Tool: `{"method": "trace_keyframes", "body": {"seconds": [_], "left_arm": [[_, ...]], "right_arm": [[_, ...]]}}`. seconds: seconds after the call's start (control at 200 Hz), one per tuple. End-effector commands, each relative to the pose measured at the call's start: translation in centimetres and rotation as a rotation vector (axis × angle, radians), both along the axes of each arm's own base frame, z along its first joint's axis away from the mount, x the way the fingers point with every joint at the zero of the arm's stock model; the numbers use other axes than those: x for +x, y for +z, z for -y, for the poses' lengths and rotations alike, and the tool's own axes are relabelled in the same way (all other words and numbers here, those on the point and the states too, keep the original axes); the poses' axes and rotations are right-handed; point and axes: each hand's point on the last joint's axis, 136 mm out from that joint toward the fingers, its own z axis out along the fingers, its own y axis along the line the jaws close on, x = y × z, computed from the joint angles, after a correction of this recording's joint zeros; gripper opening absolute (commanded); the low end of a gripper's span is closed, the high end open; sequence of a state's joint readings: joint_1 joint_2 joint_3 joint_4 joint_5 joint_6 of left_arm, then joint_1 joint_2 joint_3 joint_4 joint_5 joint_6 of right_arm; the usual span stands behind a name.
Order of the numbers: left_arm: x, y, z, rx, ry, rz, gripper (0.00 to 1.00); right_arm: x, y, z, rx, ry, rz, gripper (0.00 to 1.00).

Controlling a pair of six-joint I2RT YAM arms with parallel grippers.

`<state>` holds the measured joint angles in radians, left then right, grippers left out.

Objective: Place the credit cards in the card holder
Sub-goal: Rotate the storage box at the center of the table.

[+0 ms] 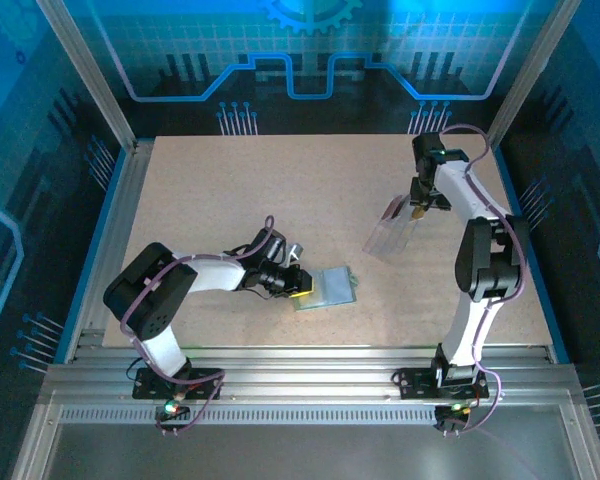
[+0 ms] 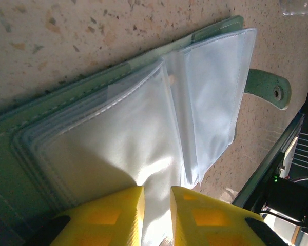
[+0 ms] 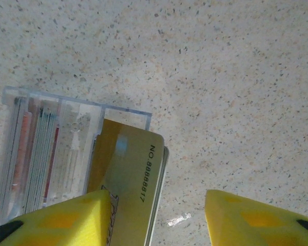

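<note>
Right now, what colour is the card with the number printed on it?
Golden tan; the card shows best in the right wrist view.

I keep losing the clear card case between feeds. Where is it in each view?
Top external: clear card case right of centre, just below the right hand.
Left wrist: probably the clear edge at the top right corner, beyond the card holder.
Right wrist: case at lower left, gold card overlapping its right edge.
Shared landmark: the speckled table.
</note>
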<state>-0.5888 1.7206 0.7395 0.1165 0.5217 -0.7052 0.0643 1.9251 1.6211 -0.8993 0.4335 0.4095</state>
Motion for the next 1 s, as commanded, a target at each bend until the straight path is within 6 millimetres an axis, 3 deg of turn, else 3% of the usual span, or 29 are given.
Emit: {"method": "trace_keyframes", "body": {"seconds": [0.0,0.23,0.41,0.565,0.865,0.991], "left_arm": [[-0.7,-0.8,-1.2,0.032,0.016,-0.031,0.21],[-0.6,-0.9,-1.3,0.031,0.020,-0.035,0.21],[-0.5,-1.0,-1.4,0.031,0.024,-0.037,0.21],[-0.4,-1.0,-1.3,0.024,0.027,-0.040,0.21],[-0.3,-1.0,-1.6,0.019,0.034,-0.041,0.21],[-0.1,-0.8,-1.7,0.012,0.038,-0.040,0.21]], "right_arm": [[-0.7,-1.1,0.5,0.002,-0.011,-0.047,0.51],[-1.2,-1.7,0.9,-0.011,-0.015,-0.064,0.49],[-1.6,0.8,1.4,-0.039,-0.027,-0.004,0.46],[-1.9,1.6,1.7,-0.052,-0.026,-0.001,0.44],[-2.4,1.4,1.8,-0.047,-0.022,-0.020,0.37],[-2.3,1.3,1.4,-0.020,-0.012,-0.014,0.39]]}}
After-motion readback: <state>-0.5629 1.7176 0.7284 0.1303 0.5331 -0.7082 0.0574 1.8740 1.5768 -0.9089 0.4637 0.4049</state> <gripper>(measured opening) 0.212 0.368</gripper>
